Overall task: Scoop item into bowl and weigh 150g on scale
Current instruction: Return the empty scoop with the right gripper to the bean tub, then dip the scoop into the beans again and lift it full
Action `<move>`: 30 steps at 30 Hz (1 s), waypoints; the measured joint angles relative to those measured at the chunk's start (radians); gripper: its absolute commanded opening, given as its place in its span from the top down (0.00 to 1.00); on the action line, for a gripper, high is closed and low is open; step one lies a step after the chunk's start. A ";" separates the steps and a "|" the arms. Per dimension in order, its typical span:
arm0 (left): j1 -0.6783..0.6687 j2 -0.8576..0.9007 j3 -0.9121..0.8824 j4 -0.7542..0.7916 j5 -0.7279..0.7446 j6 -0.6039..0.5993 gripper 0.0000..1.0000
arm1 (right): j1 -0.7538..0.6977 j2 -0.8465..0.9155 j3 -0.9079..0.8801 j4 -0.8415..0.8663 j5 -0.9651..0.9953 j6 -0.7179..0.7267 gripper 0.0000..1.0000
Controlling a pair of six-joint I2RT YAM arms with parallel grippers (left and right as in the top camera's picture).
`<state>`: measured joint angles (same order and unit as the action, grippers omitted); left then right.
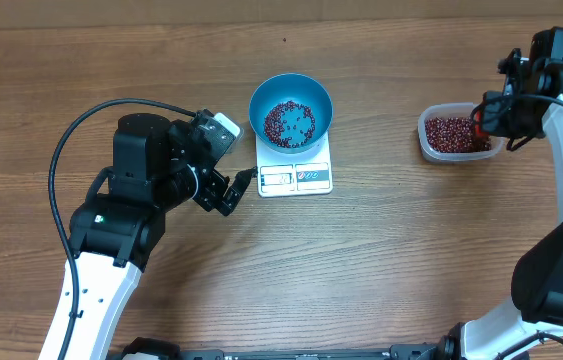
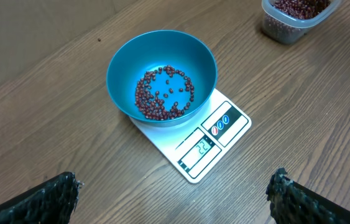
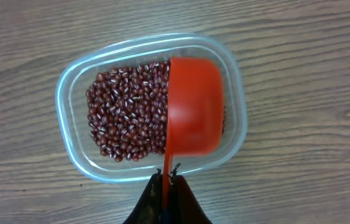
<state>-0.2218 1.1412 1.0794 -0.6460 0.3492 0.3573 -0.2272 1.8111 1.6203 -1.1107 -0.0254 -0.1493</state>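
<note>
Beans [image 3: 125,115] in clear tub [image 3: 69,81], beneath red scoop [image 3: 193,106] in right hand [image 3: 168,176]

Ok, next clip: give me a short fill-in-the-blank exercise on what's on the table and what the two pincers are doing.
1. The blue bowl stands on the white ____.
2. The right pincer is shut on the handle of a red ____.
3. The clear tub holds dark red ____.
4. The left pincer holds nothing and its jaws are ____.
Missing words: scale; scoop; beans; open.
</note>
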 measured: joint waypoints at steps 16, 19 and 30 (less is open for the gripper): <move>0.000 0.000 0.000 0.000 0.000 0.000 0.00 | 0.001 0.108 -0.055 0.061 0.003 -0.084 0.96; 0.000 0.000 0.000 0.000 0.000 0.000 0.01 | 0.001 0.128 -0.055 0.048 -0.032 -0.087 0.96; 0.000 0.000 0.000 0.000 0.000 0.000 0.00 | -0.002 0.145 -0.056 0.011 -0.241 -0.087 0.96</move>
<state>-0.2218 1.1412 1.0794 -0.6460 0.3492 0.3573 -0.2287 1.9560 1.5642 -1.1000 -0.2661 -0.2359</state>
